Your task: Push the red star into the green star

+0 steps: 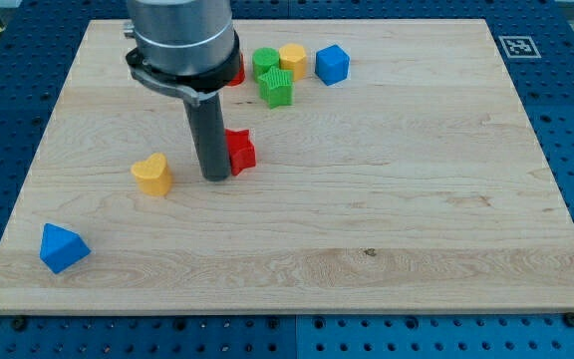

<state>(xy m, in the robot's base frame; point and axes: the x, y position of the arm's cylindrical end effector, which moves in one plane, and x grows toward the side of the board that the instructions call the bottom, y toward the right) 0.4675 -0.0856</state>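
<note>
The red star (240, 151) lies a little left of the board's middle, partly hidden behind my rod. My tip (214, 178) rests on the board, touching the star's lower left side. The green star (278, 89) lies near the view's top, above and to the right of the red star, with a clear gap between them. A green cylinder (265, 62) sits just above the green star.
A yellow block (293, 57) and a blue cube (332, 64) sit right of the green cylinder. A red cylinder (237, 70) is mostly hidden behind the arm. A yellow heart (152, 174) lies left of my tip. A blue block (63, 247) sits at the bottom left.
</note>
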